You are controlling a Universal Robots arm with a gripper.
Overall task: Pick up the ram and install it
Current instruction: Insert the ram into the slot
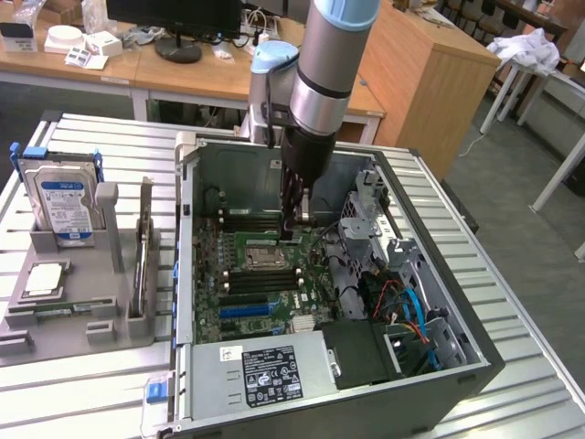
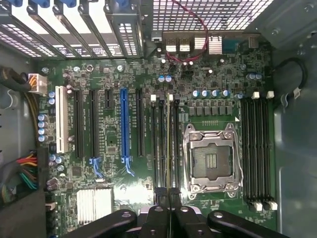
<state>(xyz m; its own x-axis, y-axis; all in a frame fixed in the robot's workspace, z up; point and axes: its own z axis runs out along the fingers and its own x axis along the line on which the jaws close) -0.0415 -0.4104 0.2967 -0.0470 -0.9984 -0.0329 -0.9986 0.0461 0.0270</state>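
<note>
Gripper (image 2: 168,193): fingers closed on the ram (image 2: 170,144). The ram is seen edge-on as a thin pale line, standing among the black memory slots (image 2: 162,144) just beside the empty CPU socket (image 2: 212,161). Whether it is seated cannot be told.

Handling, as judged: light, stiff, thin and fragile (chips and contact edge tolerate no pinching). Hold it on the upper edge, mid-length.

Surface: green motherboard (image 2: 148,74) inside the open computer case (image 1: 457,366), with cables and a drive cage near.

Room: the case lies on a ribbed metal table (image 1: 512,302), with a hard drive (image 1: 64,206) well apart.
</note>
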